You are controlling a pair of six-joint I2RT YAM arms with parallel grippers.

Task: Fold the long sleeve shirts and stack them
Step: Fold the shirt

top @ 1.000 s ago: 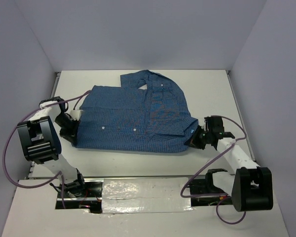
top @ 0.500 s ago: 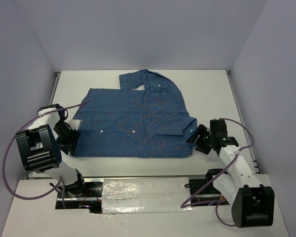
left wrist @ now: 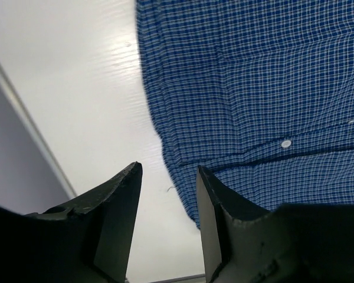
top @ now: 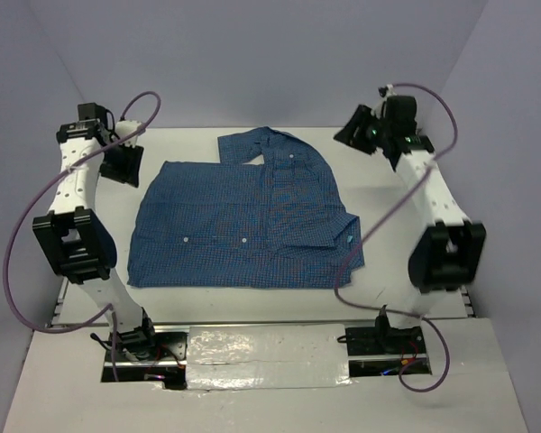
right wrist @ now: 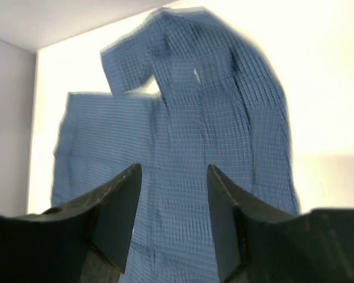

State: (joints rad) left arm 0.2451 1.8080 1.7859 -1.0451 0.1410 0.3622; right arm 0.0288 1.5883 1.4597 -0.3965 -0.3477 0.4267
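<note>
Left wrist view: left gripper (left wrist: 168, 172) jaws partway apart, nothing between them; only bare desk (left wrist: 76, 76) and a cloth edge show through the gap. On its own wrist view the right gripper (right wrist: 174, 171) reads the same: jaws partway apart, empty, looking down from well above. Neither touches cloth.

Outward: the shirt (top: 243, 216) (blue fine check, the only 1 in view) lies flat mid-desk, partly folded into a rough rectangle. 2 white buttons (top: 187, 239) sit in a row across its near half. 1 sleeve (top: 239, 144) pokes out past the far edge, bent back on itself. From the top camera, the left gripper hangs high by the far-left corner of the cloth, and the right gripper hangs off the far-right side, apart from it.

Judgement: the fold is not finished; the stray sleeve needs tucking before the next fold.

Risks from here:
- Pinching only the top layer at a corner. The lower layers would stay put and the rectangle would peel open.
- Uneven descent of the 2 arms. 1 side lifting first would skew the fold line.
- Jaws this narrow could miss a bunched edge, or push it along the desk and wrinkle it.
- Folding over the stray sleeve would leave a lump or a trailing cuff.
- The right arm's cable (top: 347, 271) loops close to the near-right corner of the cloth (its height cannot be told); a swing there could snag and drag that corner.
</note>
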